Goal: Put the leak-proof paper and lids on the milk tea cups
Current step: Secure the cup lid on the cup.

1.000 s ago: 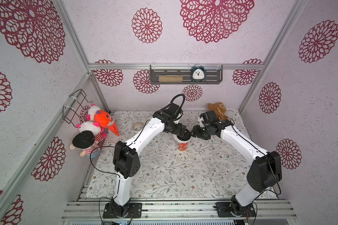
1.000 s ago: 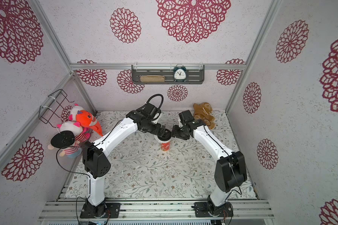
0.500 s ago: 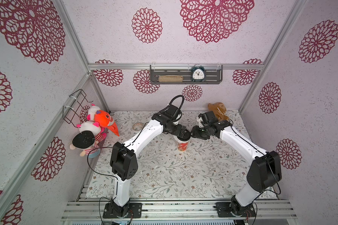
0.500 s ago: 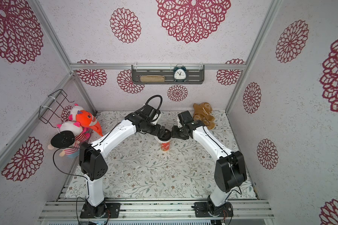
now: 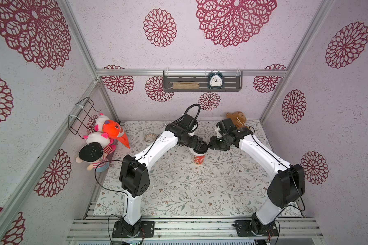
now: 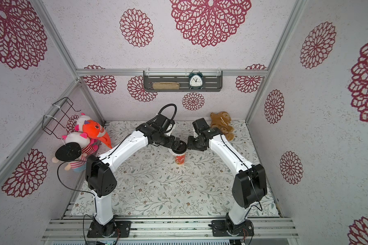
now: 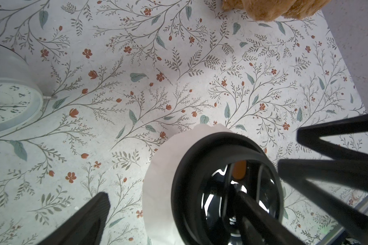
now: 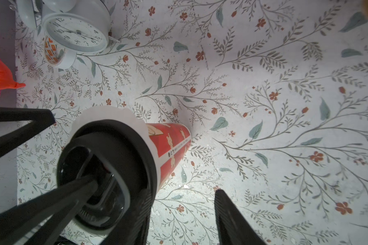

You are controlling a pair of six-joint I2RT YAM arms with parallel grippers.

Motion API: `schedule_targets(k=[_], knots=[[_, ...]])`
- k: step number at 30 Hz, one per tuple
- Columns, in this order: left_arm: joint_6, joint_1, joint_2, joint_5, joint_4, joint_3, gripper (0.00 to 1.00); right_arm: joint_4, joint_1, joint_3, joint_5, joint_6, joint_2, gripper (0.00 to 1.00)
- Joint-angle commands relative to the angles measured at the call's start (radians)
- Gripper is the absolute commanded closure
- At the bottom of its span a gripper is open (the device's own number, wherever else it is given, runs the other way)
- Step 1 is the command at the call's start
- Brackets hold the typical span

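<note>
Paper (image 7: 164, 165) caps upright cup (image 8: 170, 144) under lid (image 7: 191, 169), directly below left end effector (image 7: 170, 193), right end effector (image 8: 183, 193) beside; both spread, grasping nothing.

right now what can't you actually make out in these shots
Rim and inside of the milk tea cup: covered by the leak-proof paper and black lid, both wrist views.
Whether the lid sits fully down: too small in both top views.
Left wrist view's edges cut off the white alarm clock and the brown plush toy.
</note>
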State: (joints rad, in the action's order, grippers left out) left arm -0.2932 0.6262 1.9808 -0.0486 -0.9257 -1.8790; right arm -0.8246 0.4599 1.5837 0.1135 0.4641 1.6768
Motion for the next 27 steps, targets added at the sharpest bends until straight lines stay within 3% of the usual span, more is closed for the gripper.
schedule_targets(k=[1, 13, 27], knots=[[0.029, 0.009, 0.038, 0.049, -0.165, 0.055, 0.05, -0.088, -0.005, 0.095, -0.041, -0.03, -0.033, 0.47], [0.031, 0.009, 0.045, 0.053, -0.161, 0.051, 0.05, -0.01, 0.028, 0.073, 0.085, 0.003, 0.009, 0.41], [0.037, 0.006, 0.054, 0.054, -0.159, 0.026, 0.05, 0.022, 0.064, 0.054, 0.065, 0.038, 0.094, 0.42]])
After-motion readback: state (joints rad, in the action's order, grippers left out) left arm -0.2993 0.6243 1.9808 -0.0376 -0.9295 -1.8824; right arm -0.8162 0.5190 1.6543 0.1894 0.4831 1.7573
